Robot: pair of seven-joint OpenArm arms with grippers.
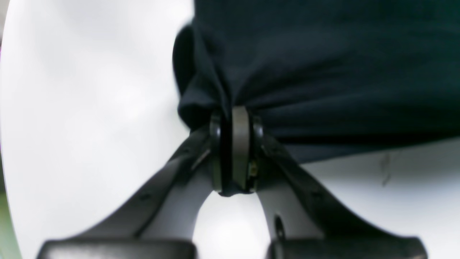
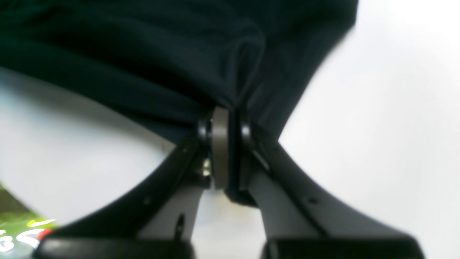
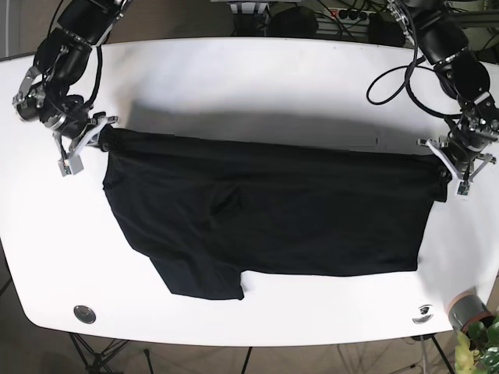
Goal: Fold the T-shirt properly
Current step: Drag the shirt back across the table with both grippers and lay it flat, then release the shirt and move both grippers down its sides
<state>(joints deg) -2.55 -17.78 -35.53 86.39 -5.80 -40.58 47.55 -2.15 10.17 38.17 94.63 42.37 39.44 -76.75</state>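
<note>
Left wrist view: my left gripper (image 1: 235, 144) is clenched on a bunched corner of the dark navy cotton T-shirt (image 1: 323, 72), above the white table (image 1: 90, 108).

Right wrist view: my right gripper (image 2: 224, 151) pinches the opposite corner likewise.

Base view: the shirt hangs stretched between both grippers, its near part lying on the table, one sleeve nearest. I judge I'm spreading the shirt flat; next I should lay the held edge down on the table and let go.

Left end effector (image 1: 235, 144), right end effector (image 2: 224, 151): both clamped, arms spread wide.
</note>
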